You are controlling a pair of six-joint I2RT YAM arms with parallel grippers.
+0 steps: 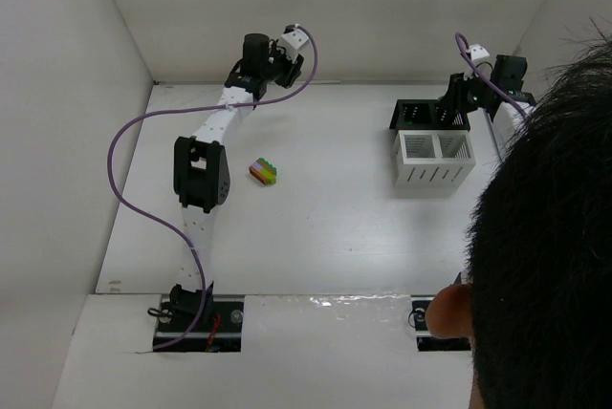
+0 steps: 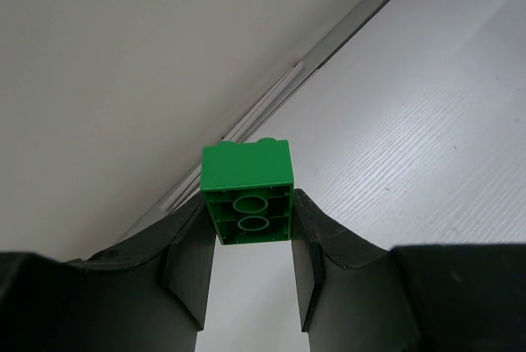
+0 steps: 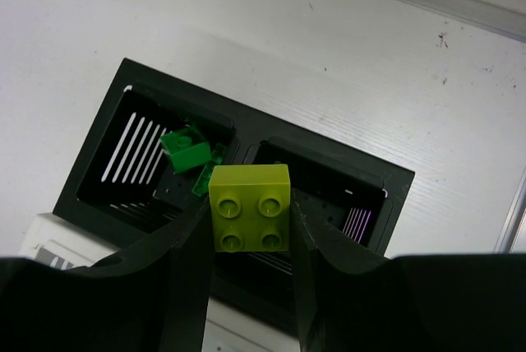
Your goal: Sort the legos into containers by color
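Observation:
My left gripper [image 2: 251, 220] is shut on a green lego [image 2: 247, 192] and holds it up near the back wall; it shows in the top view at the far back [image 1: 287, 53]. My right gripper [image 3: 251, 220] is shut on a lime lego [image 3: 251, 207] above the black two-compartment container [image 3: 393, 178], over its right compartment. Green legos [image 3: 187, 151] lie in its left compartment. The black container [image 1: 421, 115] and white container [image 1: 435, 161] stand at the right of the table. A multicoloured lego stack [image 1: 264, 172] lies on the table near the left arm.
White walls enclose the table on the back and sides. A person's head [image 1: 550, 237] covers the right front of the top view. A purple cable [image 1: 143, 189] loops along the left arm.

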